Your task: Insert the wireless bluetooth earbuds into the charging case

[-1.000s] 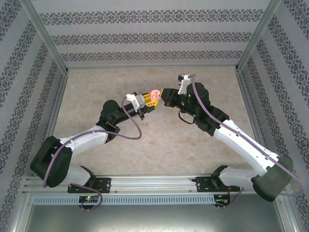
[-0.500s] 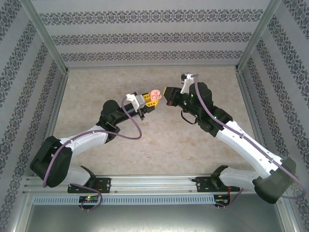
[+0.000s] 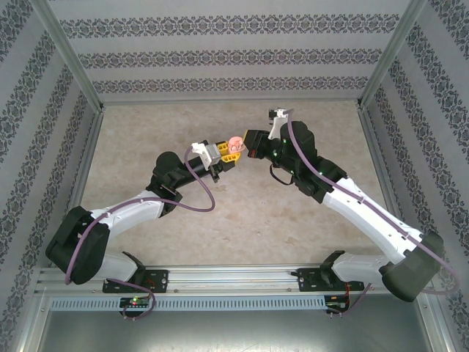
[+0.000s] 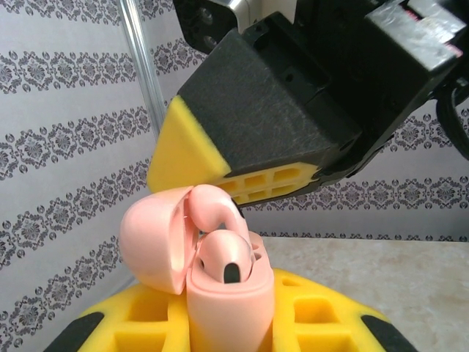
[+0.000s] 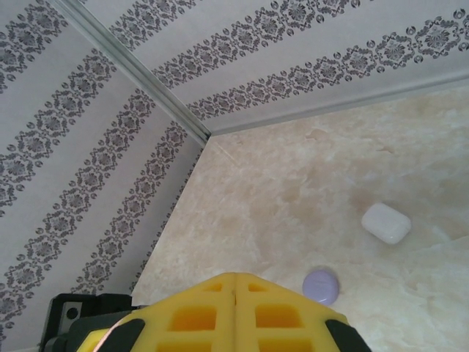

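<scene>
Earbuds [image 4: 224, 258] seated in open pink case [image 4: 229, 312]; left tool [image 4: 231, 330] clamps it; right tool [image 5: 234, 293] together.

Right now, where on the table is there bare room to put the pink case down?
Bare: the near middle of the table, between the left arm, the right arm and the base rail, and the strip along the back wall. Crowded: where the left gripper holds the open pink charging case close to the right gripper.

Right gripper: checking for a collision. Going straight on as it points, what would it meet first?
Likely the open pink case held by the left gripper; the right gripper points right at it, though height is unclear.
</scene>
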You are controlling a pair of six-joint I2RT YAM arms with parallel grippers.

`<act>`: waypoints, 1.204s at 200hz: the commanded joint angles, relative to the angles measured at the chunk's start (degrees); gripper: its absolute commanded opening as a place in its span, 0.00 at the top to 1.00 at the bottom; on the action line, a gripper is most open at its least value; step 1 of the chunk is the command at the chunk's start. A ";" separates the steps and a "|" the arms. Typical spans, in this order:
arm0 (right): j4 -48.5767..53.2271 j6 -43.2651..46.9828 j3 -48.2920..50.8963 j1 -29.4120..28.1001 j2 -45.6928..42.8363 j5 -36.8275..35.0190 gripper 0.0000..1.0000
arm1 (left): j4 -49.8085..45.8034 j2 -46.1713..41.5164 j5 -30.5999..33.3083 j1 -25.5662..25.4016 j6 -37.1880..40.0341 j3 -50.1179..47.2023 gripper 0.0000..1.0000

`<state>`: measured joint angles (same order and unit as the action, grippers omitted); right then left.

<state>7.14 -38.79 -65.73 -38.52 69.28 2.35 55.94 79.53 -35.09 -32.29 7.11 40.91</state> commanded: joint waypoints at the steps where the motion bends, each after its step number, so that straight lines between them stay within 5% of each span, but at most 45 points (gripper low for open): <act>1: 0.38 -0.24 1.63 -2.55 -2.51 2.66 1.00 | 2.90 0.10 -0.97 -0.67 0.75 1.39 1.00; 107: 4.02 3.44 -2.70 -1.73 -3.94 -1.05 1.00 | 2.20 -0.05 -0.83 -0.67 0.70 0.54 1.00; 241: 25.23 9.17 -27.84 2.24 17.05 7.98 1.00 | -1.02 1.95 -3.05 -0.67 2.09 2.20 1.00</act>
<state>26.72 -31.44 -91.20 -36.56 85.91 7.29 54.61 80.84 -36.93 -32.29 7.60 40.91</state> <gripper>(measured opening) 0.067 0.208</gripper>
